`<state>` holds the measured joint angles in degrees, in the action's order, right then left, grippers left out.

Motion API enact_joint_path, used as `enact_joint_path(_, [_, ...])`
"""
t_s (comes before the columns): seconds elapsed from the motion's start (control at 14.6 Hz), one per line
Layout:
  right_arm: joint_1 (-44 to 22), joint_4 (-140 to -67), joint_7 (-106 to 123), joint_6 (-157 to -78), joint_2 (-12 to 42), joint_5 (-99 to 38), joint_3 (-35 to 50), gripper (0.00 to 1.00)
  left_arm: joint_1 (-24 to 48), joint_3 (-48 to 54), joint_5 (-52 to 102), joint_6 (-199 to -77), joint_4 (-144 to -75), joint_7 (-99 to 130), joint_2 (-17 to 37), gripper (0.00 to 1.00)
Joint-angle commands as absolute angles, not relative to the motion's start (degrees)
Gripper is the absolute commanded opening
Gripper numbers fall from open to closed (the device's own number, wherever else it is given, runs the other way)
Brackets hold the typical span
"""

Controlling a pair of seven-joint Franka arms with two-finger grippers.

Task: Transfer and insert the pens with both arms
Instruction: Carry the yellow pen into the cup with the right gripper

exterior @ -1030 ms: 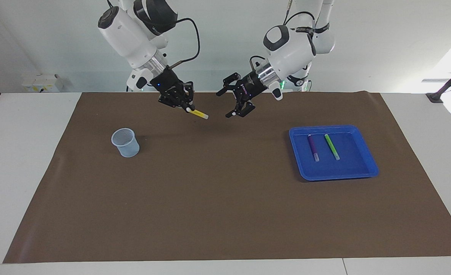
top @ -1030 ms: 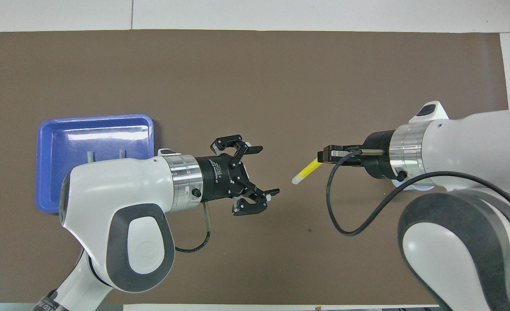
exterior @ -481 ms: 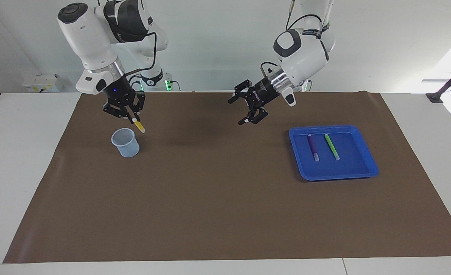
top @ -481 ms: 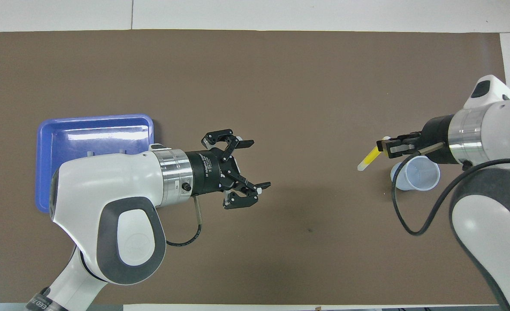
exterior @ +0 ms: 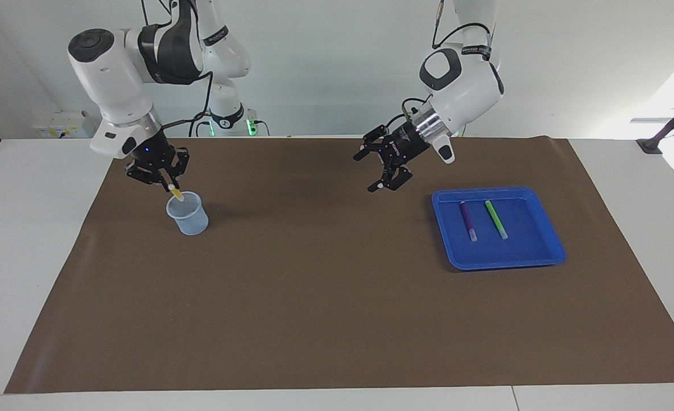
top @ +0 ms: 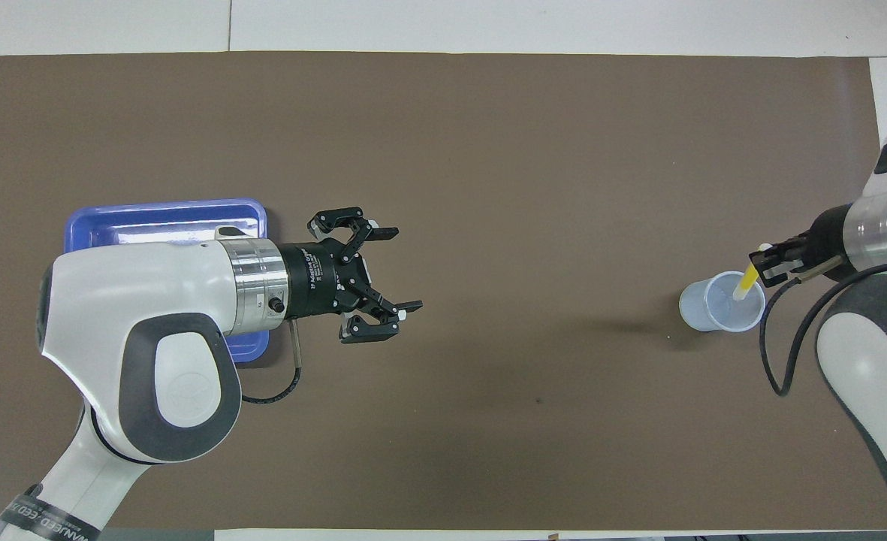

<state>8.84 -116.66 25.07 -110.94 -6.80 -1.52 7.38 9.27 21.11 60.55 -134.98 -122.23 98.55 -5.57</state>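
From above I see my right gripper (top: 767, 264) at the right arm's end of the tabletop (top: 488, 22), its fingers pinched on the yellow pen (top: 746, 279). The pen slants down into the mouth of the clear cup (top: 702, 308) standing on the brown mat (top: 488, 150). My left gripper (top: 394, 270), fingers spread wide and empty, is over bare mat just beside the blue tray (top: 165, 214), which my left arm (top: 143, 330) largely covers.

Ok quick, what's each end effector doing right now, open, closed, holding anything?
Left end effector: open, empty, above the mat beside the blue tray.
Right end effector: closed on the yellow pen, over the cup.
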Motion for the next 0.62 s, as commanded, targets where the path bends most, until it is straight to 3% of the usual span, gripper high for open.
enact_joint_path(0.0, [9.75,-121.62,25.40,-115.12,-6.94,-0.70,8.09,0.00,7.39,20.74,59.77,-133.51,-123.49,98.09,-7.56,1.00])
enact_joint_path(0.34, [9.76,-125.33,25.14,-117.76,-6.68,-0.70,8.09,0.00,6.68,20.74,57.83,-132.71,-123.31,96.68,-7.47,1.00])
enact_joint_path(0.41, [9.67,-126.03,25.22,-119.51,-6.68,-0.70,8.09,0.20,6.59,20.74,57.83,-132.63,-123.31,96.16,-7.47,1.00])
enact_joint_path(0.48, [9.58,-126.38,25.31,-119.97,-6.77,-0.70,8.09,0.53,6.59,20.74,57.83,-132.63,-123.31,95.72,-7.47,1.00])
enact_joint_path(0.55, [9.58,-126.30,25.31,-119.97,-6.77,-0.70,8.09,0.76,6.59,20.74,57.83,-132.63,-123.40,95.45,-7.47,1.00])
